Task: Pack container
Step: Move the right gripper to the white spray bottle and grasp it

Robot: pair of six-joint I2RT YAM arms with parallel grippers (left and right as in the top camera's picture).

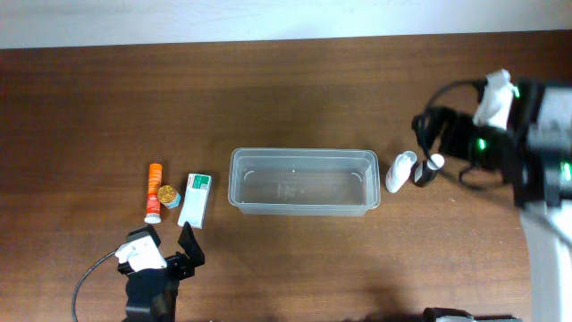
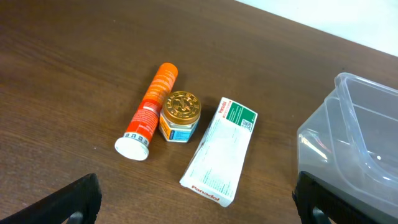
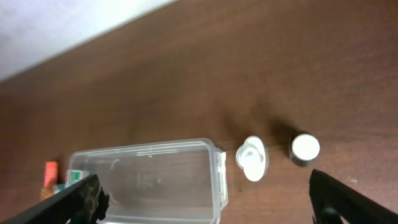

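Carton (image 2: 217, 152) reads Panadol | near container (image 1: 302, 208) | left tool (image 1: 168, 243) spread wide | right tool (image 3: 204, 188) spread wide

The clear rectangular plastic tub (image 2: 320, 146) runs off the left wrist frame's right edge; we can read the print "Panadol" on the white-and-green carton (image 2: 219, 152).

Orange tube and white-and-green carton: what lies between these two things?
A small jar with a gold lid lies between the orange tube and the carton, close against the tube. The left wrist view shows this best, and the overhead view shows it too.
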